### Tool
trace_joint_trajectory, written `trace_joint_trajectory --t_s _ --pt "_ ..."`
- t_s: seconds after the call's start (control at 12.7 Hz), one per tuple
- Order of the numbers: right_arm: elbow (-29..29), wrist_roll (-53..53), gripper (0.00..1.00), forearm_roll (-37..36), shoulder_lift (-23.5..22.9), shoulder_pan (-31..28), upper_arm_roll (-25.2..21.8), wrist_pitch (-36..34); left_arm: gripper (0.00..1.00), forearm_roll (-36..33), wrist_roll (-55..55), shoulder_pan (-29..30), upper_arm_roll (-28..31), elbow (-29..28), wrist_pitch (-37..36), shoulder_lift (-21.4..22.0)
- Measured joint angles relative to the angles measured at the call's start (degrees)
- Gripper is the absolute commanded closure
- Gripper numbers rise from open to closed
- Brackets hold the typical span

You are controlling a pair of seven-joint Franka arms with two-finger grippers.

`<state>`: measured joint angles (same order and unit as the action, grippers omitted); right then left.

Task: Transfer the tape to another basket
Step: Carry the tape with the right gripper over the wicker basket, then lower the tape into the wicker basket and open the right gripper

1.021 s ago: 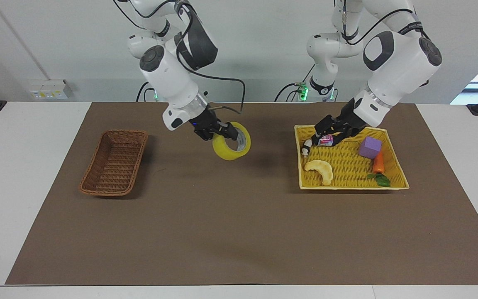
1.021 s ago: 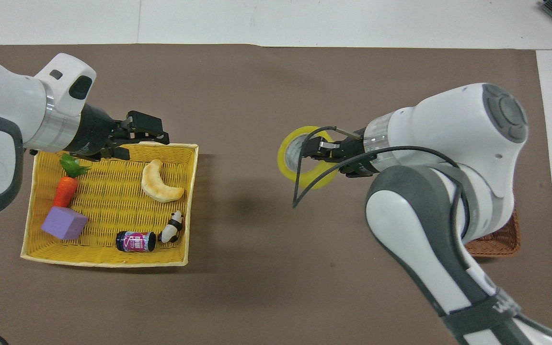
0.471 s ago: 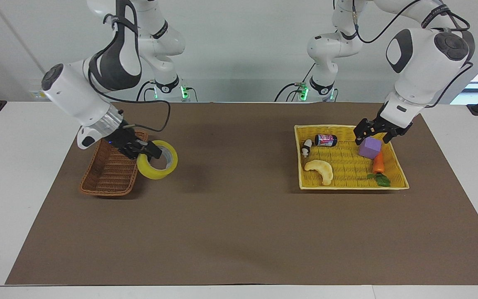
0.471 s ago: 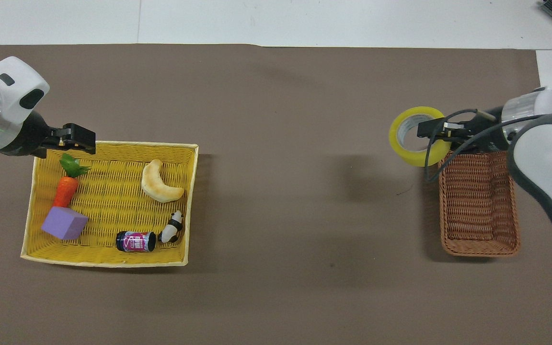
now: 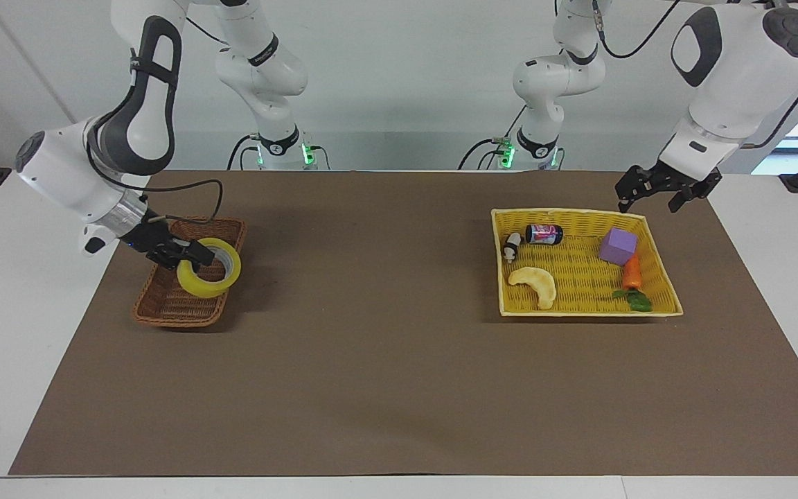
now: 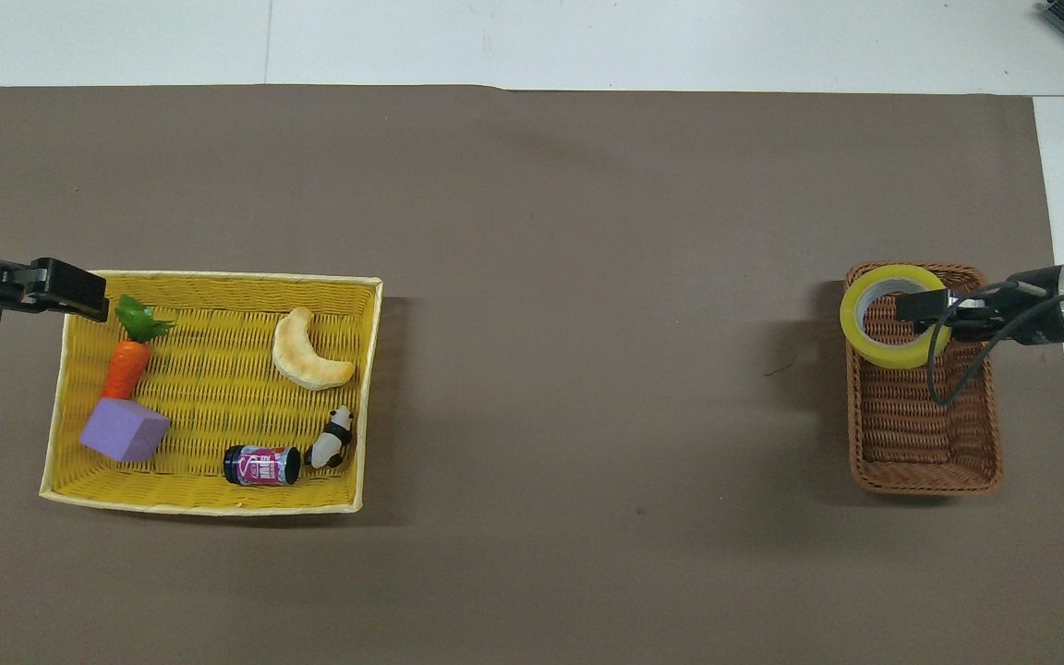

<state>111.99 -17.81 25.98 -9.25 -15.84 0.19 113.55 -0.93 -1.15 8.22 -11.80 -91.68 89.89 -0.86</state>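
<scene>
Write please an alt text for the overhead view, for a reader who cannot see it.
The right gripper holds a yellow tape roll over the brown wicker basket. The left gripper hangs at a corner of the yellow tray-basket, which holds several toys.

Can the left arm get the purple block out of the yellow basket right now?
Probably yes: the left gripper hangs open high above a corner of the yellow basket, a short way from the purple block, and nothing covers it.

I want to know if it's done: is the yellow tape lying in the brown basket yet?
Not yet. The tape hangs over the brown basket, gripped by the right tool, not resting inside.
</scene>
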Motion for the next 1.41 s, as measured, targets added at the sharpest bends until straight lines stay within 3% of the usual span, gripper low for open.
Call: trace_joint_trajectory --t_s 0.55,1.41 --pt "3.92 -8.59 1.00 0.27 -1.15 -2.53 0.06 1.82 0.00 0.01 0.13 1.27 0.06 2.70 -6.24 0.71" --pt "4.25 -12.53 1.00 -1.09 -1.10 -3.58 0.32 1.47 0.00 0.01 0.13 1.48 0.06 3.02 -6.65 0.72"
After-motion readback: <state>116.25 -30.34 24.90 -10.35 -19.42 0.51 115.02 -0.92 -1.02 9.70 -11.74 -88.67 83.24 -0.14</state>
